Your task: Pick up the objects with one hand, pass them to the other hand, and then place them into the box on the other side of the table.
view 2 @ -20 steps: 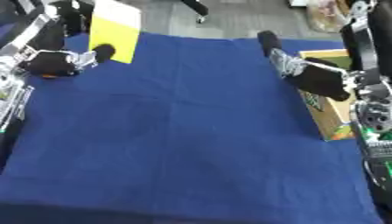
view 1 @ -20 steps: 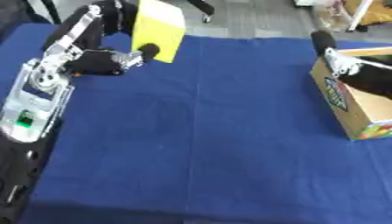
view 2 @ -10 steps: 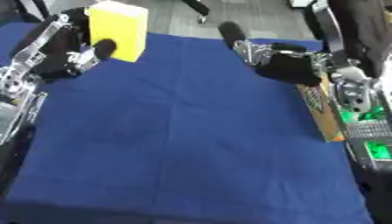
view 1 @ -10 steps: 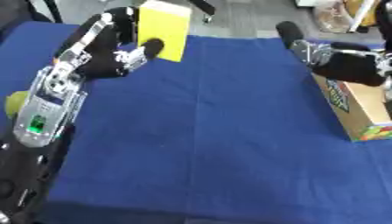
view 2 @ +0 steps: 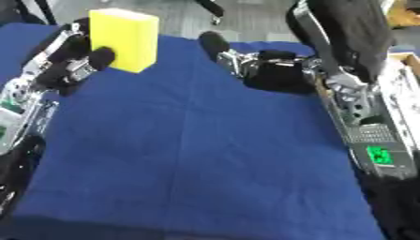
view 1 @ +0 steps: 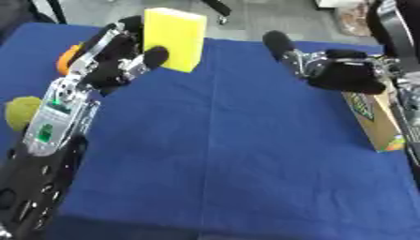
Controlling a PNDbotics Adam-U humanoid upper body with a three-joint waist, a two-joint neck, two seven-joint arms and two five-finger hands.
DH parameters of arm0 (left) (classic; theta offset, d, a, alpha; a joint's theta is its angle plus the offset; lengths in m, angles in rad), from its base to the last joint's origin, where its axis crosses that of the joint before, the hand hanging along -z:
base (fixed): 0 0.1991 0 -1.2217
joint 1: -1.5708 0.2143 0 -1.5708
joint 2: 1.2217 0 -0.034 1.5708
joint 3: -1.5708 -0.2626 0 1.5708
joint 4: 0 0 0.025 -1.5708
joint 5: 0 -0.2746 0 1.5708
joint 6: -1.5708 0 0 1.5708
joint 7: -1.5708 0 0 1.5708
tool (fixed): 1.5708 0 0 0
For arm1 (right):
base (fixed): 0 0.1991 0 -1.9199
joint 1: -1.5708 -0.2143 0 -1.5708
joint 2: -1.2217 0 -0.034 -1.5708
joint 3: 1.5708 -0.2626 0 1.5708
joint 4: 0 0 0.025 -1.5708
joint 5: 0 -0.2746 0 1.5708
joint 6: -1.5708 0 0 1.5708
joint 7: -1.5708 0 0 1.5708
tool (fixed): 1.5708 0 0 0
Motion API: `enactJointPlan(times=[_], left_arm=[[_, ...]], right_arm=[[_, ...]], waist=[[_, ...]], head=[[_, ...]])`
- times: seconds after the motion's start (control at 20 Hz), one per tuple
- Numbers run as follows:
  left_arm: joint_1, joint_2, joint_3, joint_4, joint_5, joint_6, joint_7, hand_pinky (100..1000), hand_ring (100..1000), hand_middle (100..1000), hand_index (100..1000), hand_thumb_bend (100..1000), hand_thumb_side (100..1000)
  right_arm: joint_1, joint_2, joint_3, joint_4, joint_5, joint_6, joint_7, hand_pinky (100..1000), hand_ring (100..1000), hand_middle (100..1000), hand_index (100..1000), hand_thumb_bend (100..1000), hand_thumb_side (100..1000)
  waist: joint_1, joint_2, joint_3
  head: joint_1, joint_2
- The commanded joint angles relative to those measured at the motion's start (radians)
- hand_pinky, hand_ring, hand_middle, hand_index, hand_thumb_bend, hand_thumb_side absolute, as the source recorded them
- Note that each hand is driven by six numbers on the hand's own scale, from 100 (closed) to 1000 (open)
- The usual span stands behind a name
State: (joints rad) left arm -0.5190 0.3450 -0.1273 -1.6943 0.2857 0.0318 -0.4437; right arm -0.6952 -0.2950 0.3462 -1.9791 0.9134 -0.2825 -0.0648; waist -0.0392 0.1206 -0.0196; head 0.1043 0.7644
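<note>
Fingers of left hand (view 1: 123,58) curl round the yellow block (view 1: 173,39), thumb in front, holding it upright in the air over the far-left part of the table (view 1: 221,154). Right hand (view 2: 266,70) is near table centre w/ one finger stretched twd the block, rest open; a gap remains btwn them. Block is plain bright yellow, rectangular, flat faces, sponge-like. Blue cloth runs bare across the middle and near side, lots of room. Box (view 1: 376,119) stands at the right edge, open top, printed sides. By the left edge: an orange thing (view 1: 67,57) and a yellow-green ball (view 1: 22,111).
</note>
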Motion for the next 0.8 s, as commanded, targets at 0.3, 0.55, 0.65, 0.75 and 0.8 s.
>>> enactJointPlan(times=[0.3, 0.55, 0.65, 0.75, 0.8], left_arm=[[-0.05, 0.014, -0.043, -0.007, 0.011, 0.002, -0.053, 707, 607, 541, 637, 530, 397], [-0.076, 0.015, -0.064, -0.008, -0.006, 0.006, -0.041, 709, 615, 550, 647, 534, 394], [-0.081, 0.023, -0.075, -0.007, -0.015, 0.007, -0.038, 709, 615, 550, 648, 535, 395], [-0.083, 0.032, -0.086, -0.004, -0.023, 0.008, -0.037, 709, 614, 550, 648, 536, 396], [-0.084, 0.035, -0.091, -0.001, -0.025, 0.008, -0.037, 709, 614, 550, 647, 537, 397]], right_arm=[[-0.034, 0.009, 0.031, -0.021, -0.064, -0.03, 0.09, 921, 860, 853, 914, 393, 400], [-0.044, 0.007, 0.056, -0.021, -0.107, -0.033, 0.121, 930, 860, 852, 915, 393, 398], [-0.044, 0.002, 0.066, -0.021, -0.121, -0.03, 0.123, 945, 859, 851, 914, 397, 397], [-0.042, -0.005, 0.073, -0.021, -0.131, -0.027, 0.114, 949, 858, 850, 914, 399, 395], [-0.039, -0.009, 0.076, -0.021, -0.136, -0.023, 0.104, 947, 856, 848, 914, 401, 392]], waist=[[-0.014, -0.027, 0.004], [-0.013, -0.026, 0.006], [-0.012, -0.025, 0.007], [-0.01, -0.023, 0.01], [-0.008, -0.021, 0.012]], head=[[0.002, 0.006], [0.004, 0.006], [0.005, 0.005], [0.004, 0.004], [0.003, 0.003]])
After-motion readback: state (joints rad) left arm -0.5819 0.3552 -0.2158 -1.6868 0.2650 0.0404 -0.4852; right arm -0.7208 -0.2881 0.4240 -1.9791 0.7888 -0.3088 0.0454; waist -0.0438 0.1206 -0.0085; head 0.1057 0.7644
